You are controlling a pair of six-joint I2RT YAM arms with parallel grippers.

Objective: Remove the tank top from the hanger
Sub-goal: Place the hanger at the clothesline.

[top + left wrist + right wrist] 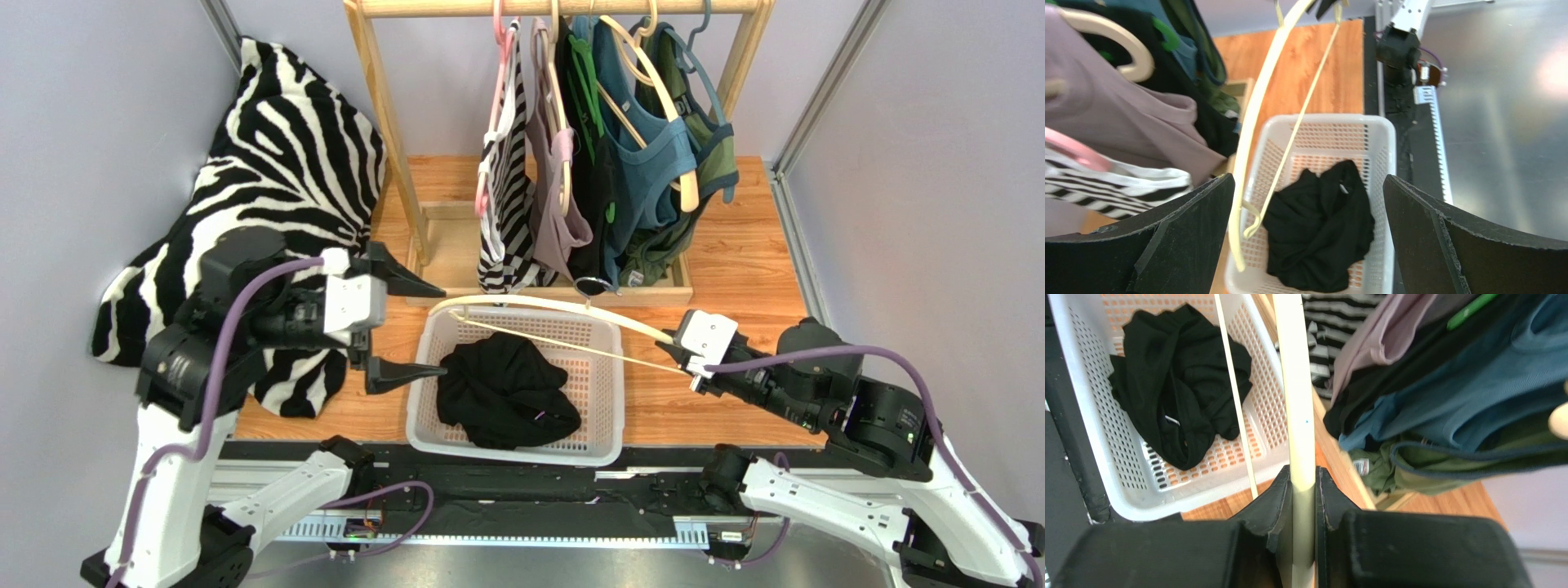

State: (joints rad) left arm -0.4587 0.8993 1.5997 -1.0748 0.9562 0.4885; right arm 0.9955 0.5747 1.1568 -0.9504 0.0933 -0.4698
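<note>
The black tank top (505, 392) lies crumpled in the white basket (601, 423), off the hanger; it also shows in the left wrist view (1321, 229) and the right wrist view (1177, 395). The cream hanger (546, 306) hangs bare above the basket, its arm held level. My right gripper (687, 355) is shut on the hanger's arm (1301, 447). My left gripper (380, 321) stands wide open just left of the basket, nothing between its fingers (1192, 233); the hanger's far end (1247, 184) passes close by its left finger.
A wooden rack (393, 110) behind the basket carries several more garments on hangers: striped (503, 196), mauve (558, 208), teal (644, 159), green. A zebra-print cloth (282, 159) lies at the back left. Grey walls close both sides.
</note>
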